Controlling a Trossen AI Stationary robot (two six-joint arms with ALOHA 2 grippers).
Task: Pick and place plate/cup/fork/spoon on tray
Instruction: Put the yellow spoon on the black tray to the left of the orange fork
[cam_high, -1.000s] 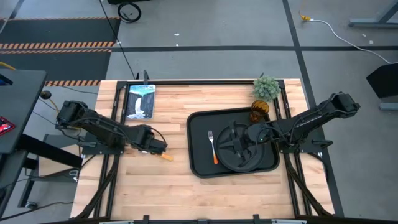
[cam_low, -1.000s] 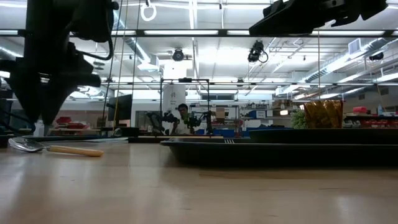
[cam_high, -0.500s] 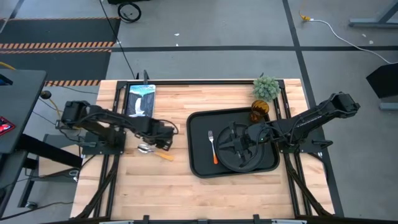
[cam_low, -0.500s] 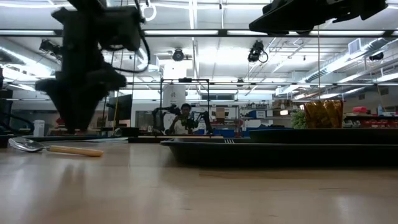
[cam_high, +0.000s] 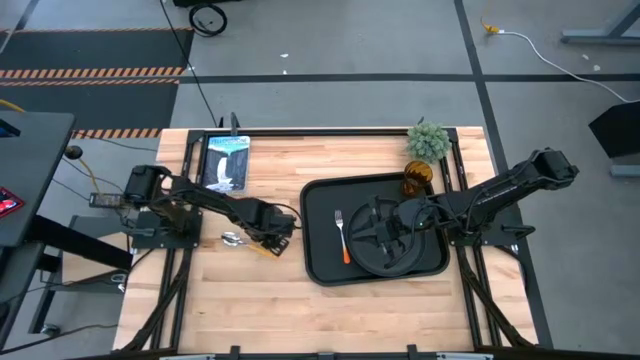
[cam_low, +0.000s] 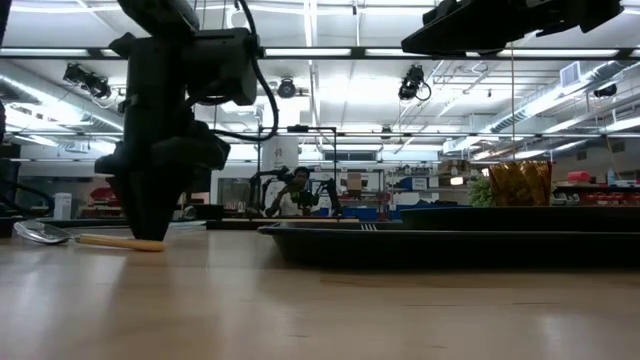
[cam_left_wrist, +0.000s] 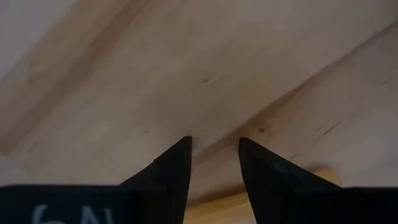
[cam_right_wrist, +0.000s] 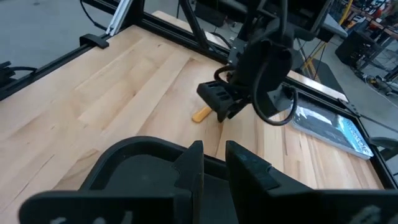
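The spoon (cam_high: 245, 243) lies flat on the bare wood left of the tray, its orange handle (cam_low: 120, 241) toward the tray. My left gripper (cam_high: 278, 230) points down over the handle's free end, open, its tips close to the table (cam_low: 147, 232); the handle shows just behind its fingertips (cam_left_wrist: 211, 202). The black tray (cam_high: 315, 195) holds the round black plate (cam_high: 412, 255) and the fork (cam_high: 342, 232). The amber cup (cam_high: 418, 183) stands at the tray's far right corner. My right gripper (cam_high: 375, 232) hangs above the plate, slightly open and empty.
A small potted plant (cam_high: 428, 141) stands behind the cup. A printed packet (cam_high: 225, 160) lies at the table's far left. A person (cam_low: 297, 185) sits in the room beyond the table. Bare wood lies along the near edge.
My left gripper has gone toward the table's right edge, from over the spoon's bowl to over its handle end, and has come down close to the table. The spoon has stayed where it was.
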